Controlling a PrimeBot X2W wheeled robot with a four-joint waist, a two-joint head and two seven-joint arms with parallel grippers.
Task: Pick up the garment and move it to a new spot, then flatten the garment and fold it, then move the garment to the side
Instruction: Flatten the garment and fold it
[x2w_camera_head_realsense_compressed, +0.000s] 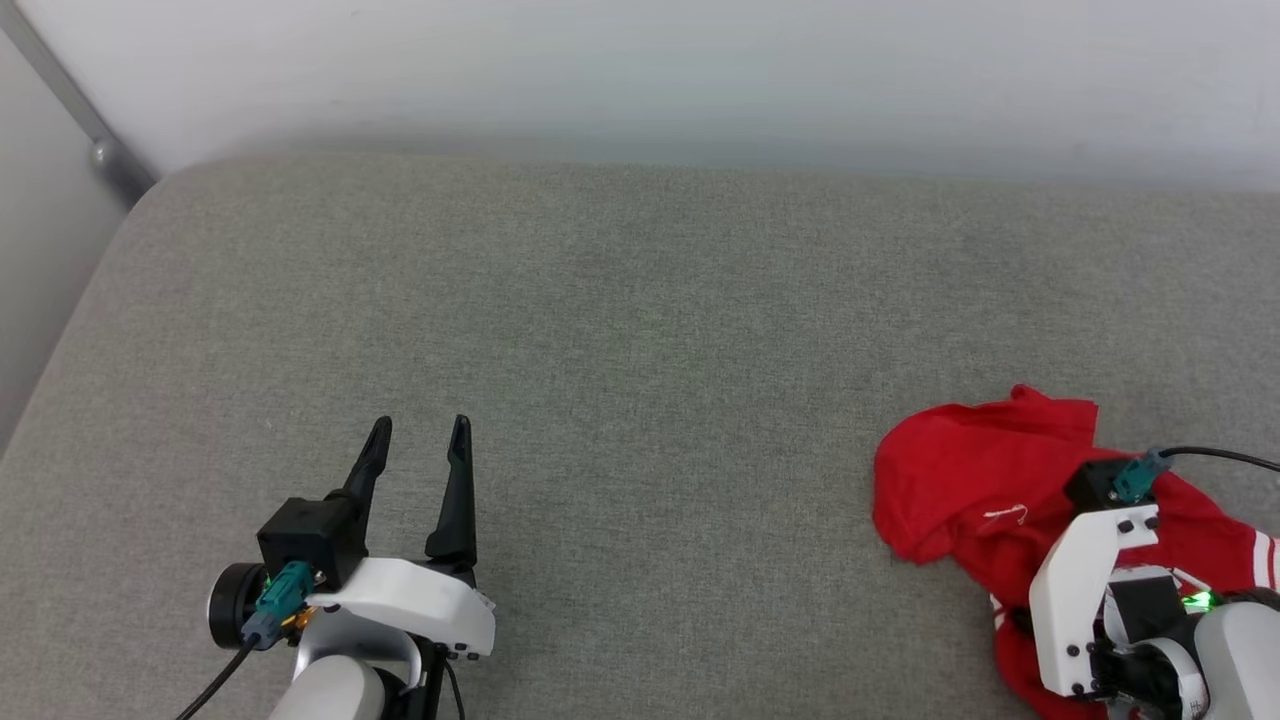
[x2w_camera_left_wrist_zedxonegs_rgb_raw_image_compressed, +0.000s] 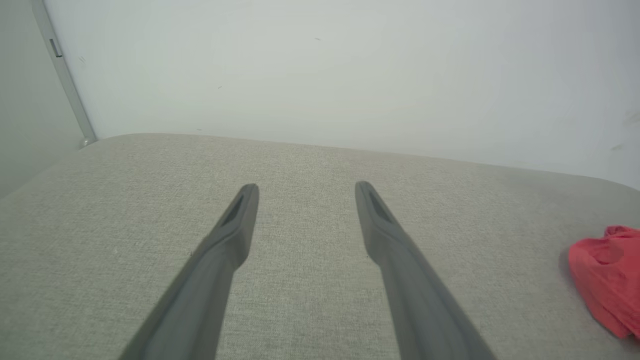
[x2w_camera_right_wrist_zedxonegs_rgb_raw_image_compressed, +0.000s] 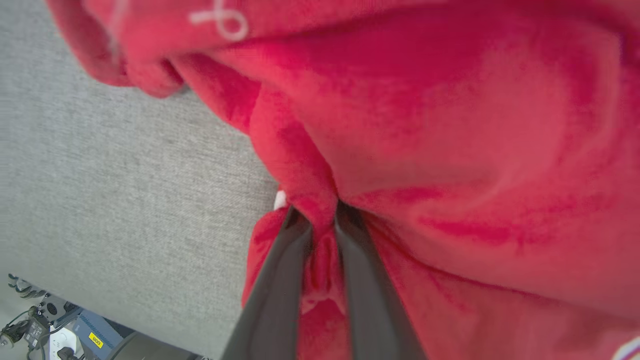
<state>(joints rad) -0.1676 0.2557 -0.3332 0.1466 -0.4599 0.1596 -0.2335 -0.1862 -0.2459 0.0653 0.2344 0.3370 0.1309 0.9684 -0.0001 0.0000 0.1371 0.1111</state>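
Pick step: right gripper (x2w_camera_right_wrist_zedxonegs_rgb_raw_image_compressed: 316, 212) pinched narrow on a fold of the crumpled red short-sleeved jersey with striped white trim (x2w_camera_head_realsense_compressed: 960, 480).
The jersey lies bunched at the near right edge of the grey woven-fabric pad (x2w_camera_head_realsense_compressed: 640, 330); left gripper (x2w_camera_head_realsense_compressed: 421, 420) wide open, empty, over the near left edge; next, I'd judge: lift clear, carry toward the middle.

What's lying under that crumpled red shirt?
The red shirt rests on the grey padded surface, which shows beside it. Its folds hide whatever lies directly beneath; the right gripper pinches one fold.
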